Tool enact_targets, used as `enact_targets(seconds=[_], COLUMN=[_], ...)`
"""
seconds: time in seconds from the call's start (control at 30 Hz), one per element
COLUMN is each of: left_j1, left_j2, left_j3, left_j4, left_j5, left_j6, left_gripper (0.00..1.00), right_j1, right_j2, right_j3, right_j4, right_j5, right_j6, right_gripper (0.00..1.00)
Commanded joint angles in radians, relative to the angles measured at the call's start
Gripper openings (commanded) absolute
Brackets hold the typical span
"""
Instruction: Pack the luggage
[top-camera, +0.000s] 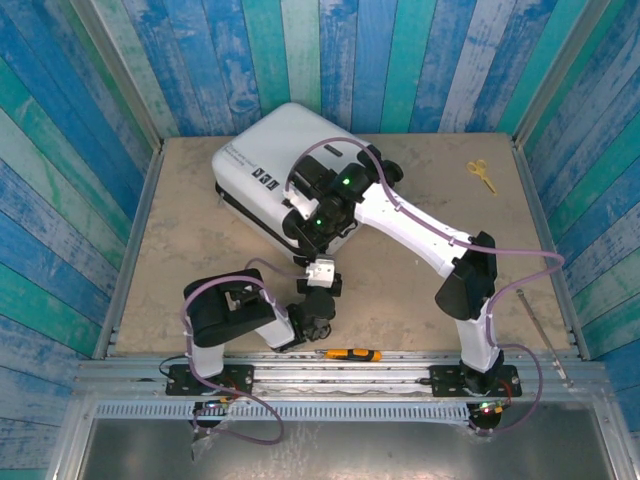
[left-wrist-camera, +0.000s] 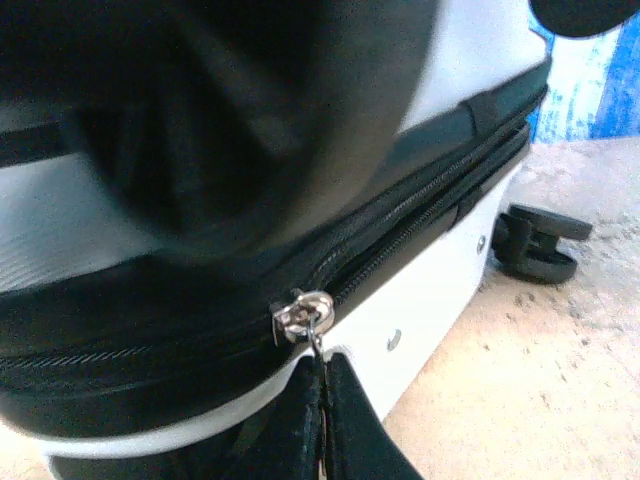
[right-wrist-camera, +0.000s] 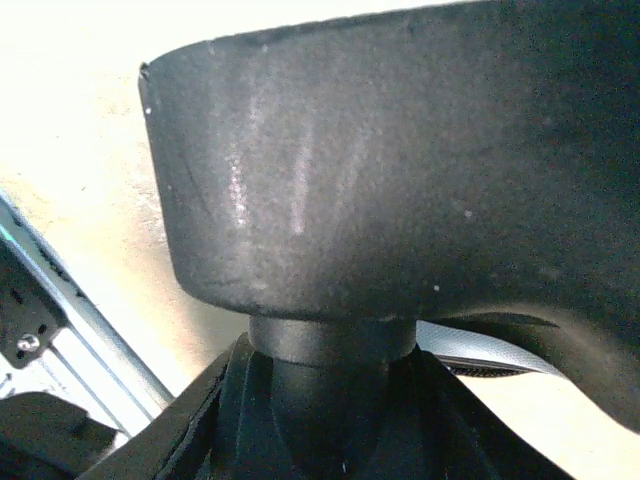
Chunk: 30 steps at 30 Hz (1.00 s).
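At the table's (top-camera: 420, 300) near edge lies a slim orange tool (top-camera: 352, 354) with black ends, on a beige, speckled, stone-like top. Just beyond it the left gripper (left-wrist-camera: 322, 365) is pinched tight, its black fingers (left-wrist-camera: 355, 425) closed on the thin tab hanging from a shiny metal zip pull (left-wrist-camera: 300, 316). The pull sits on a black toothed zip (left-wrist-camera: 420, 215) running along the fabric band between the two smooth white shell halves.

The right gripper (right-wrist-camera: 330, 390) stands at a middling width, its dark fingers on either side of the round black stem of a wheel (right-wrist-camera: 400, 170). The wheel is matte, scuffed plastic with a broad curved rim. A second wheel (left-wrist-camera: 540, 245), black and paired, stands off the shell's corner.

The luggage (top-camera: 270, 150) lies flat at the table's middle-left, angled, rounded at the corners, with small black marks on its lid. Far right, well apart, lie yellow scissors (top-camera: 482, 175).
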<state>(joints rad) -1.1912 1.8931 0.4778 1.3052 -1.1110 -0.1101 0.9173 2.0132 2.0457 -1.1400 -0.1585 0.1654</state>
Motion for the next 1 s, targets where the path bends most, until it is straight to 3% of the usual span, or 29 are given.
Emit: enact_targets(seconds=[0.0, 0.17, 0.27, 0.37, 0.47, 0.53, 0.57, 0.7, 0.77, 0.83, 0.97], left_j1=[-0.077, -0.096, -0.103, -0.114, -0.138, -0.158, -0.172, -0.193, -0.201, -0.203, -0.205], left_j2=[0.06, 0.088, 0.087, 0.075, 0.049, 0.022, -0.005, -0.182, -0.305, -0.424, -0.628], left_j3=[0.113, 0.16, 0.176, 0.18, 0.173, 0.164, 0.153, 0.145, 0.079, 0.037, 0.123], left_j4=[0.056, 0.072, 0.058, 0.044, 0.046, 0.028, -0.013, -0.44, -0.504, -0.602, -1.097], left_j5=[0.2, 0.151, 0.128, 0.101, 0.048, 0.027, 0.023, 0.005, 0.011, 0.029, -0.024], left_j6=[0.01, 0.018, 0.031, 0.058, 0.111, 0.16, 0.171, -0.028, -0.1, -0.154, -0.299], left_gripper=[0.0, 0.0, 0.1, 0.42, 0.54, 0.67, 0.92, 0.93, 0.93, 0.93, 0.93], right_j1=[0.126, 0.144, 0.144, 0.144, 0.138, 0.126, 0.118, 0.079, 0.048, 0.021, -0.013], right_j2=[0.028, 0.032, 0.024, -0.01, -0.057, -0.09, -0.107, -0.181, -0.237, -0.289, -0.441], right_j3=[0.062, 0.058, 0.044, 0.0, -0.046, -0.07, -0.079, -0.121, -0.164, -0.2, -0.302], right_j4=[0.384, 0.43, 0.436, 0.436, 0.432, 0.425, 0.417, 0.384, 0.385, 0.388, 0.401], right_j5=[-0.236, -0.251, -0.24, -0.17, -0.073, -0.022, -0.002, 0.072, 0.097, 0.091, 0.154], right_j6=[0.021, 0.053, 0.055, 0.039, 0.016, 0.004, 0.0, -0.01, -0.005, -0.002, -0.028], right_gripper=[0.0, 0.0, 0.01, 0.1, 0.28, 0.46, 0.55, 0.7, 0.74, 0.75, 0.76])
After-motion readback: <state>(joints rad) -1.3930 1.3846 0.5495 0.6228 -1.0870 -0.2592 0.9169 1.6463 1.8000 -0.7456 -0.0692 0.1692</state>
